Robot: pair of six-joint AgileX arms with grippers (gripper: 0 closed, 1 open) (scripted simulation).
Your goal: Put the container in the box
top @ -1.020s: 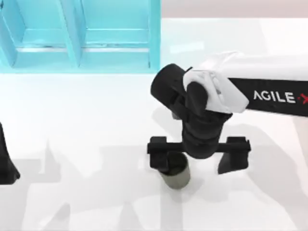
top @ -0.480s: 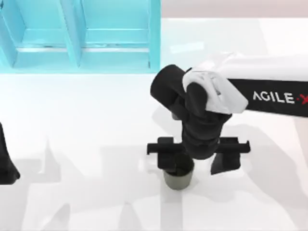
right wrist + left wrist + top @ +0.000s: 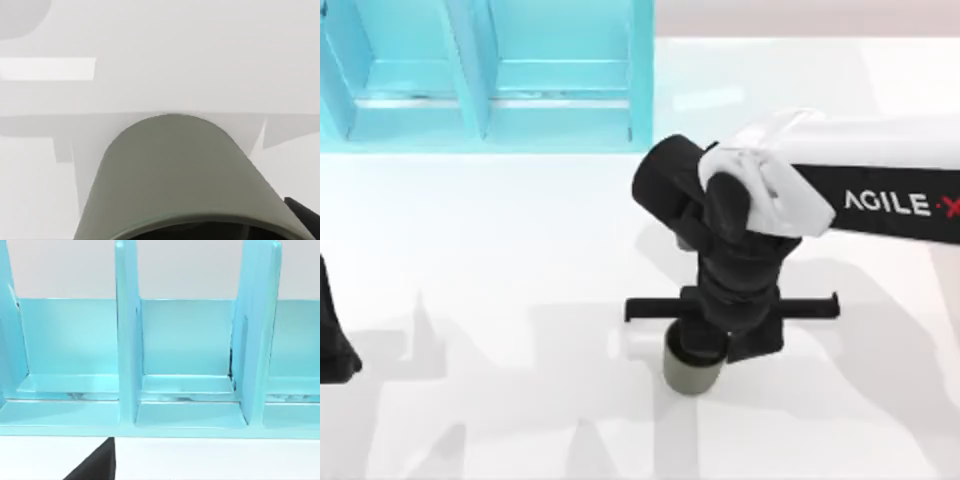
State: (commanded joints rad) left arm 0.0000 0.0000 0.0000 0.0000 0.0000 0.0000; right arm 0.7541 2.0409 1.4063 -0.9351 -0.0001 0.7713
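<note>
The container point(image 3: 690, 376), a small olive-grey cup, stands upright on the white table just right of centre, towards the front. My right gripper point(image 3: 715, 348) reaches down over it from the right side and is shut on the container, its fingers drawn in at the cup's rim. Part of the rim is hidden under the wrist. Close up in the right wrist view, the container point(image 3: 175, 175) shows its curved wall and rim. The box point(image 3: 480, 120) is teal with upright dividers and stands at the back left. My left arm point(image 3: 332, 345) is parked at the left edge.
The left wrist view faces the box point(image 3: 185, 410) with its dividers and open compartments. White table surface lies between the container and the box, with only shadows on it.
The right gripper's fingers have slid inward along their rail and shut on the container. The cup has shifted slightly to the right and the left arm has not moved.
</note>
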